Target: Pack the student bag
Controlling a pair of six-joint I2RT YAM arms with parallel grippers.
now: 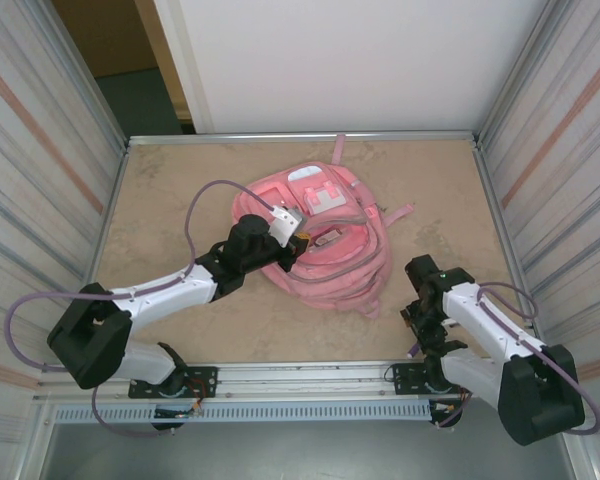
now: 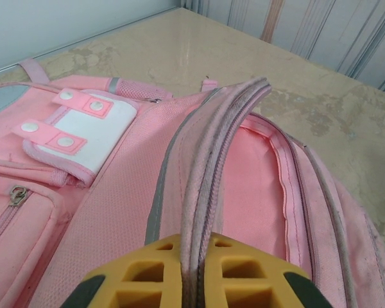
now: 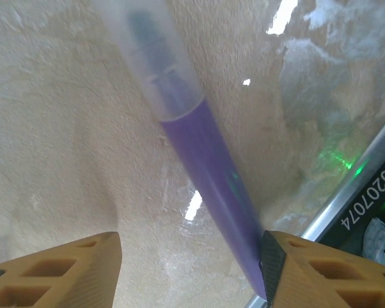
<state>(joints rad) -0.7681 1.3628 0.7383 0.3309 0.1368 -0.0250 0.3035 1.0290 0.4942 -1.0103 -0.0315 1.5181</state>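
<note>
Nearest, by the front rail [image 3: 346, 192], the right gripper [image 3: 192, 256] hangs low over the table [image 1: 180, 180] with its fingers spread to either side of a purple pen [image 3: 205, 160] that has a clear end. The pen lies against one pad and clear of the other, so nothing is pinched yet. Further in, the left gripper [image 2: 194, 269] is pressed together on the zip edge [image 2: 205, 167] of the student bag [image 1: 350, 270], lifting that lip so the pink lining of the main compartment shows. The bag lies front-up at the middle of the table, its straps trailing toward the far edge. It looks soft and light (empty, I would guess, from how flat it slumps), so it should fold and drag rather than hold its shape. The doubled, stitched zip edge seems the firmest place to take hold, whereas the thin fabric panels would likely bunch or slip. The mouth will probably sag shut unless that edge is held taut.
</note>
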